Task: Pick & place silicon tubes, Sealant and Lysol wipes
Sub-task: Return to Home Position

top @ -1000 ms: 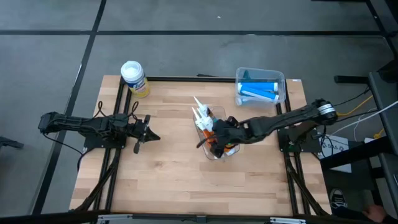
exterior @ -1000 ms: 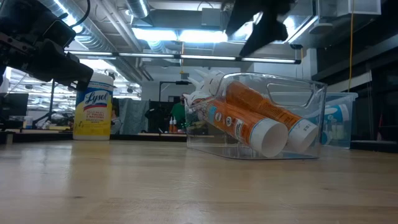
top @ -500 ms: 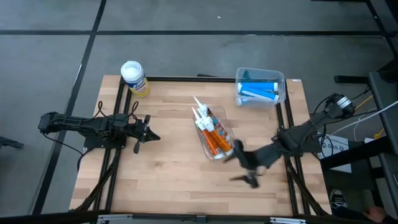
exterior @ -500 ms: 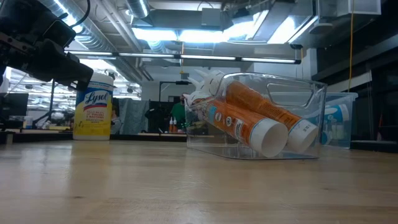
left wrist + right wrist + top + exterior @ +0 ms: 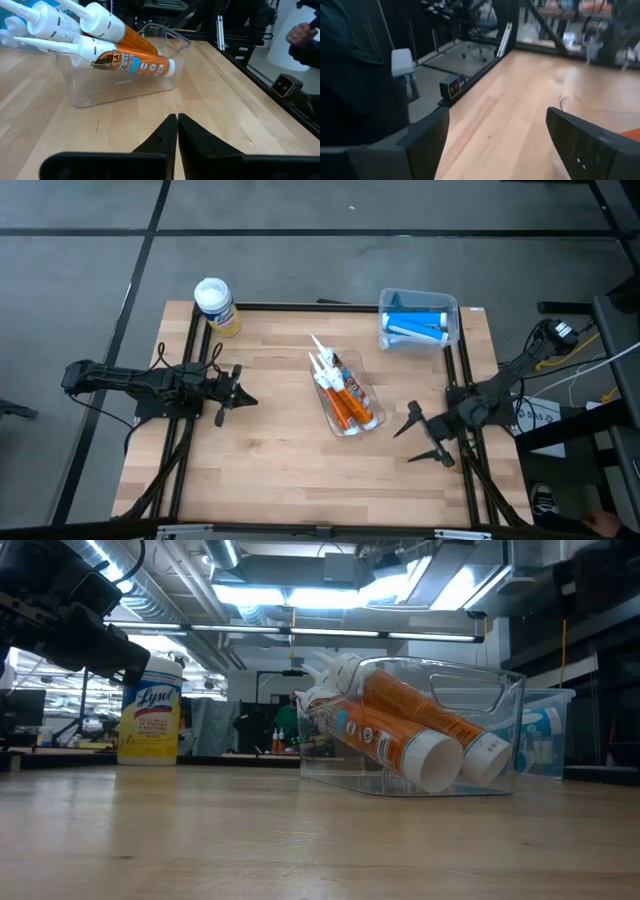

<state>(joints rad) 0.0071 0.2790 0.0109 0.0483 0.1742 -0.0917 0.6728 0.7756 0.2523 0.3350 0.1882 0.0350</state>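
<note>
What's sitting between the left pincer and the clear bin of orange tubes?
Nothing. Only bare table wood lies between the left pincer and the bin, as the high and left wrist views both show.

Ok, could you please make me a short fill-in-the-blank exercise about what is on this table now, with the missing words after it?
1. The transparent bin holds sealant tubes whose bodies are ____.
2. The Lysol wipes canister is yellow and has a ____ lid.
3. The right claw, near the table's right edge, holds nothing and is ____.
4. The two fingers of the left claw touch each other, so it is ____.

Missing words: orange, white, open, shut.
</note>
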